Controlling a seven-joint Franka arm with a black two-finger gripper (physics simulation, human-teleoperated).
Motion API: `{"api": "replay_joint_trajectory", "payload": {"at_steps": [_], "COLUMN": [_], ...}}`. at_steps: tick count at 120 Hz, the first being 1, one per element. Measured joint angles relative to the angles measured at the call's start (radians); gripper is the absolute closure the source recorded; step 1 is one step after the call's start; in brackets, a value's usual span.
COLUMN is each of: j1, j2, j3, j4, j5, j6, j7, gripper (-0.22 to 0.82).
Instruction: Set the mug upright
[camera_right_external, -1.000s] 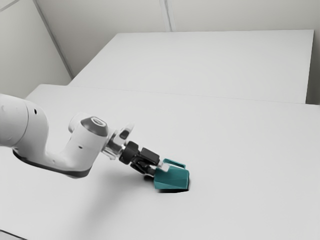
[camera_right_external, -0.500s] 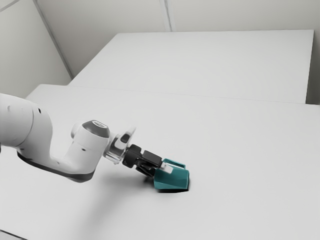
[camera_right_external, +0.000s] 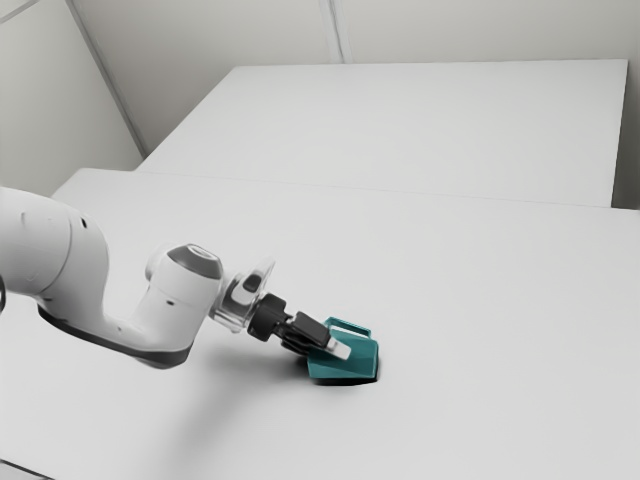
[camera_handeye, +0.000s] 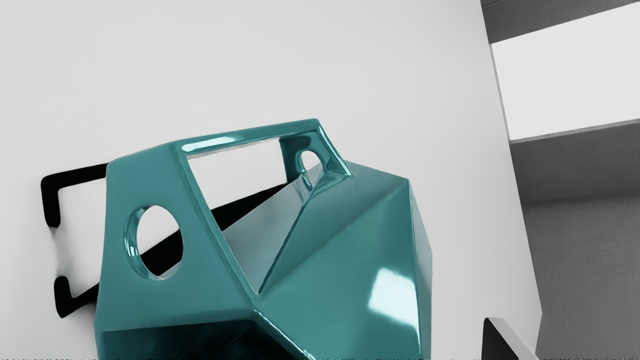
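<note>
Exterior view: a black two-finger gripper (camera_right_external: 333, 350) slants down, its tip overlapping a teal faceted mug (camera_right_external: 350, 366) that lies tipped on its side on a white table (camera_right_external: 480, 300). The gripper looks open, grasping nothing: in the wrist view, bare tabletop shows between one finger (camera_handeye: 507, 341) and the mug. Beyond, the handle (camera_handeye: 250, 134) stands out from the mug's body; the dark mouth (camera_handeye: 175, 342) faces the side away from that finger. Best, I judge, to get body or wall squarely between both fingers before closing, keep off the handle, then lift slightly, roll the base down and release low.
</note>
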Motion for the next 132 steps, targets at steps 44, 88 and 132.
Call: {"api": "replay_joint_trajectory", "payload": {"at_steps": [44,88,132], "j1": [-0.006,-0.012,0.033], "j2": [0.001,-0.044,-0.224], "j3": [0.0,-0.019,-0.038], "j4": [0.0,0.004,0.091], "j5": [-0.015,-0.025,0.361], "j6": [-0.007,0.013,0.083], "j7": [0.028,0.045,-0.038], "gripper": [0.69,0.78,0.79]}}
